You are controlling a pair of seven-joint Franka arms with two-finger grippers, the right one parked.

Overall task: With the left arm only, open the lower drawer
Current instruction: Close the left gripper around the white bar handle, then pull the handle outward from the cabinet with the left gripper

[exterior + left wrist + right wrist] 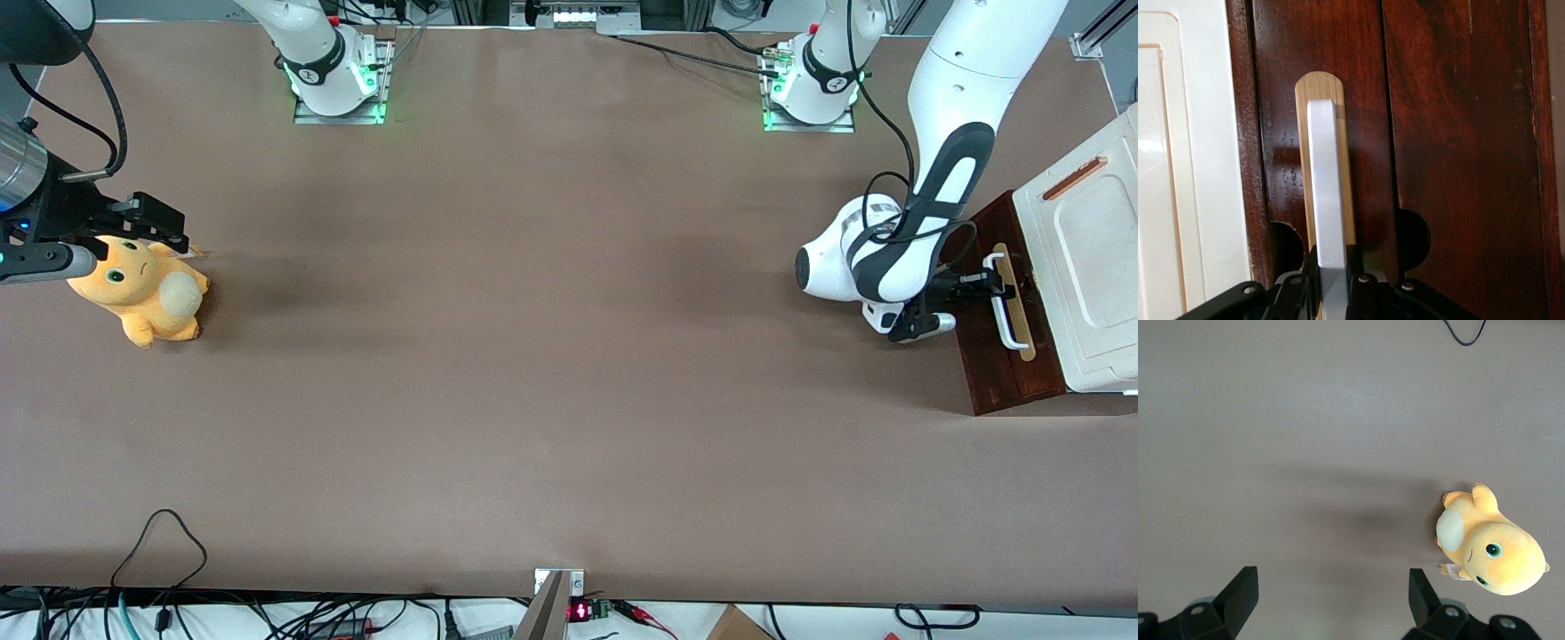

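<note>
The lower drawer [996, 373] has a dark reddish-brown front with a white bar handle [1005, 313] on a pale wood strip. It sits at the working arm's end of the table, under the cream-white cabinet. No light wood inside shows. The left arm [951, 116] reaches down in front of the drawer. Its gripper [985, 285] is at the end of the handle farther from the front camera. In the left wrist view the gripper [1333, 259] is shut on the white handle [1327, 180], one finger on each side. The dark front [1451, 133] fills that view.
The cream-white cabinet panel [1089, 249] with a thin brown handle [1074, 178] stands above the drawer and also shows in the left wrist view [1178, 167]. An orange plush toy [142, 293] lies toward the parked arm's end. Cables [160, 542] lie at the table's near edge.
</note>
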